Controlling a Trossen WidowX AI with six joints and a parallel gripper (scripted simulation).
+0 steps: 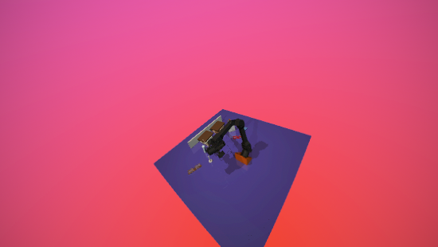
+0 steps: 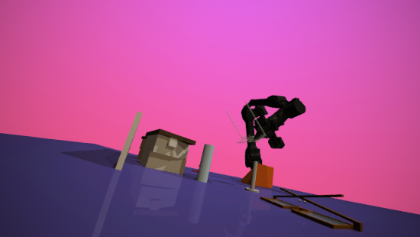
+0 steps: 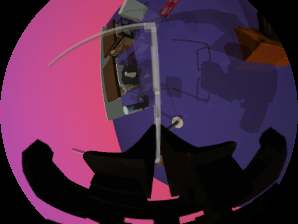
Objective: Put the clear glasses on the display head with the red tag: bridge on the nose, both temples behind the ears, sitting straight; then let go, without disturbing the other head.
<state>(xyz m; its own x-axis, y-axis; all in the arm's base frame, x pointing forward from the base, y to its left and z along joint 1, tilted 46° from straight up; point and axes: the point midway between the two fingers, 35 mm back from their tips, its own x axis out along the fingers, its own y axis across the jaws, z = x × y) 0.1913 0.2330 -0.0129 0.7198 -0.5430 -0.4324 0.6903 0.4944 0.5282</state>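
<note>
Fingers (image 2: 255, 134) nearly closed, pinching the clear glasses (image 2: 244, 126), held aloft above the floor (image 2: 76, 191); brown-topped display head (image 2: 164, 150) nearby

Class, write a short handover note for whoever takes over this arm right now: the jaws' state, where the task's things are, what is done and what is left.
Gripper: jaws shut on the clear glasses, held in the air above the floor.
Heads: one stands by the backboard; from above, two stand side by side there.
Red glasses: on the floor; which head the red tag marks is not clear from these views.
Brown glasses: lying on the floor, apart.
Done: glasses picked up.
Left: seat them on the red-tag head, straight, then release without touching the other head.
</note>
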